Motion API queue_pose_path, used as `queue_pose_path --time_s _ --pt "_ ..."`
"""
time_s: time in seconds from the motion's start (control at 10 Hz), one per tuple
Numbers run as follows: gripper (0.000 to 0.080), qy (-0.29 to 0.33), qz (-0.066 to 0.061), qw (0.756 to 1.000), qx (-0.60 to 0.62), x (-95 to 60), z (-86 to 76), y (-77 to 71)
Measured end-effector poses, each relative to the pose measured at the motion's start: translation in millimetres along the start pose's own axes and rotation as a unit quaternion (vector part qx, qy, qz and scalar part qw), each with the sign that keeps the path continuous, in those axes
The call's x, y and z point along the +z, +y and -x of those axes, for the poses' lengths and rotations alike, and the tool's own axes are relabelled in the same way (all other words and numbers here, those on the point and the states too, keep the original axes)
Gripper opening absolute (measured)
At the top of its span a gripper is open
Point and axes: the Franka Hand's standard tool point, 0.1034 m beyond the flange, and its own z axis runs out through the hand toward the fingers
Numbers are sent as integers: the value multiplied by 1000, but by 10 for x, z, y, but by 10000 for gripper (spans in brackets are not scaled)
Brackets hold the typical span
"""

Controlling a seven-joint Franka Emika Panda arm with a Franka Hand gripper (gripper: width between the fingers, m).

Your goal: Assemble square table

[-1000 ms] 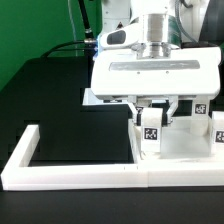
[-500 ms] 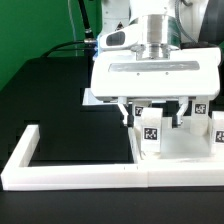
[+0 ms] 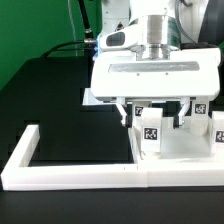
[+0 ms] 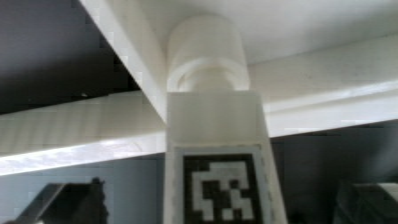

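The white square slab lies flat against the long front side of the L-shaped border wall. A short white leg with a black-and-white tag stands upright on it; another leg stands near the exterior view's right edge.

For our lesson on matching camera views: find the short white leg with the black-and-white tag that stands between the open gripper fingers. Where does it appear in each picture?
Exterior view: the short white plastic leg stands upright below the gripper, towards the exterior view's right, on the white square slab.
Wrist view: the leg fills the picture's middle.
Shared landmark: the leg's black-and-white tag.
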Motion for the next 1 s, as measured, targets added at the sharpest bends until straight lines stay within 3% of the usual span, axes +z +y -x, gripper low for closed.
queue_pose_path --time_s 0.1,0.3,0.4,0.7,0.9,1.0 --pt "648 -15 -2 1000 1 11 4 2" --pt "648 -78 -17 997 15 -107 -207 41" --pt "648 -91 -18 995 21 -80 -214 51" --pt "648 -238 -40 969 49 17 -115 -83" --pt "648 -282 -43 957 46 109 -86 -86" --pt "648 -284 -35 957 41 152 -58 46"
